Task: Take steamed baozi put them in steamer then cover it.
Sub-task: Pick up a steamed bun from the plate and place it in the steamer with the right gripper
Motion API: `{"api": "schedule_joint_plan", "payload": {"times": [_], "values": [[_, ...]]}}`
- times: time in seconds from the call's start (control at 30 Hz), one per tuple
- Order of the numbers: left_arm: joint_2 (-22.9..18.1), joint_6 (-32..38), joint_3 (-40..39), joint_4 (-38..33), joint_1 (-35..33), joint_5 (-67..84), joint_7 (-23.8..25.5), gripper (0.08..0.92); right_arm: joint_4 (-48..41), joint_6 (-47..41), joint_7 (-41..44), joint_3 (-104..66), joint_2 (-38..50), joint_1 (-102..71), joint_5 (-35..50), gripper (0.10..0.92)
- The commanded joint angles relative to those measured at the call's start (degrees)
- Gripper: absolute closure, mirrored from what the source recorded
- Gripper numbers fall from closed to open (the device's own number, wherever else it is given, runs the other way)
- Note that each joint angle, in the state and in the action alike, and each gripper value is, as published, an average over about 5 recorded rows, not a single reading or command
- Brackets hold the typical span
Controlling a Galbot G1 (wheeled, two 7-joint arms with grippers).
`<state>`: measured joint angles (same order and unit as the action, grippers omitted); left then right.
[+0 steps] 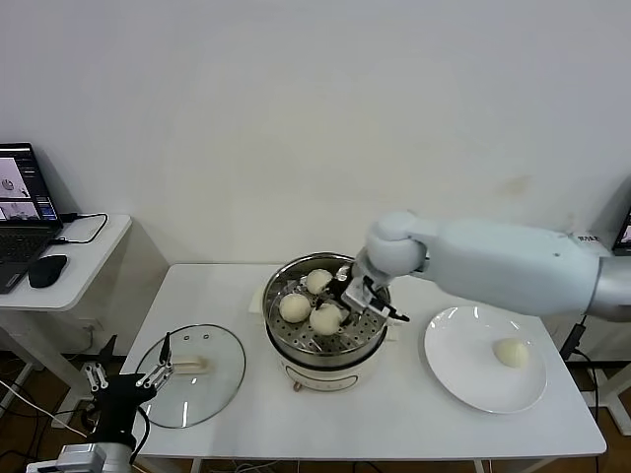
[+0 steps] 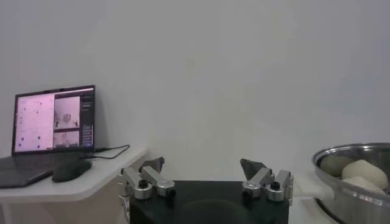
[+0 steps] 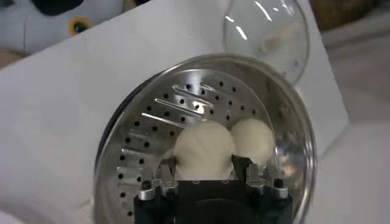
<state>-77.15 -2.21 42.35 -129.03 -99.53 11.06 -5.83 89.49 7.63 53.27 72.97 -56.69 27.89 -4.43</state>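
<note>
Three steamed baozi point(image 1: 312, 302) sit on the perforated tray inside the steamer point(image 1: 279, 329), which stands near the middle of the white counter point(image 1: 394, 414). One of them is clamped between the fingers of the right end effector point(image 1: 357, 303), which reaches into the steamer from the plate side; the right wrist view shows its fingers pressed against either side of a bun point(image 3: 204, 151) low over the tray, with a second bun point(image 3: 253, 137) just beside it. So the third bun looks about to be set down, not yet let go.

A fourth bun point(image 1: 511, 352) lies alone on the white plate point(image 1: 455, 374), well to the right of the steamer. It has yet to be carried over. The cover point(image 1: 219, 386), a clear glass lid with a cream handle, lies flat on the counter to the left of the steamer, so the covering step is not done either. By my judgement the task is a little past halfway.

The left end effector point(image 1: 123, 374) waits raised well above the counter's front left corner, just beside the cover, its fingers spread wide and holding nothing.

The counter is plain and white. Left of the steamer, beyond the counter's edge, a smaller side table point(image 1: 94, 258) carries a laptop point(image 1: 22, 212) with its screen lit and a black mouse point(image 1: 47, 270). A bare white wall runs behind everything.
</note>
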Motion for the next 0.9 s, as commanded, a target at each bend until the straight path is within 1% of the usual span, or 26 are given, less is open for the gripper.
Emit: {"api": "schedule_joint_plan", "payload": {"times": [0.03, 0.13, 0.3, 0.37, 0.43, 0.53, 0.63, 0.8, 0.9], "values": [[-0.1, 0.1, 0.1, 0.2, 0.0, 0.0, 0.0, 0.177, -3.4, 7.9, -0.7, 1.0, -3.5, -2.8, -11.0, 0.431], [-0.2, 0.1, 0.0, 0.4, 0.1, 0.0, 0.0, 0.177, -3.5, 8.5, -0.9, 0.9, -3.6, -3.0, -11.8, 0.429], [-0.2, 0.1, -0.2, 0.6, 0.3, 0.0, 0.0, 0.177, -3.1, 8.4, -1.1, 0.8, -3.7, -3.0, -10.2, 0.421], [-0.1, 0.1, -0.2, 0.6, 0.3, 0.0, 0.0, 0.177, -2.5, 8.2, -1.1, 0.9, -3.4, -2.9, -9.0, 0.398], [-0.1, 0.1, -0.1, 0.6, 0.2, 0.0, 0.0, 0.177, -1.8, 7.9, -1.1, 1.2, -2.7, -2.7, -7.7, 0.359], [-0.1, 0.1, -0.1, 0.8, 0.3, 0.0, 0.0, 0.177, -0.4, 7.6, -1.1, 1.2, -1.5, -2.1, -6.1, 0.281], [0.0, 0.1, -0.3, 0.8, 0.5, 0.0, 0.0, 0.177, 0.7, 7.3, -0.9, 0.0, 0.3, -0.8, -4.7, 0.221], [0.3, 0.0, -0.4, 1.0, 1.0, 0.1, 0.1, 0.177, 1.7, 6.0, 0.8, -4.3, 5.0, 2.8, -1.3, 0.203], [0.6, 0.0, -0.5, 1.0, 1.2, 0.2, 0.1, 0.177, 2.3, 3.4, 3.5, -6.4, 9.0, 5.4, 2.5, 0.203]]}}
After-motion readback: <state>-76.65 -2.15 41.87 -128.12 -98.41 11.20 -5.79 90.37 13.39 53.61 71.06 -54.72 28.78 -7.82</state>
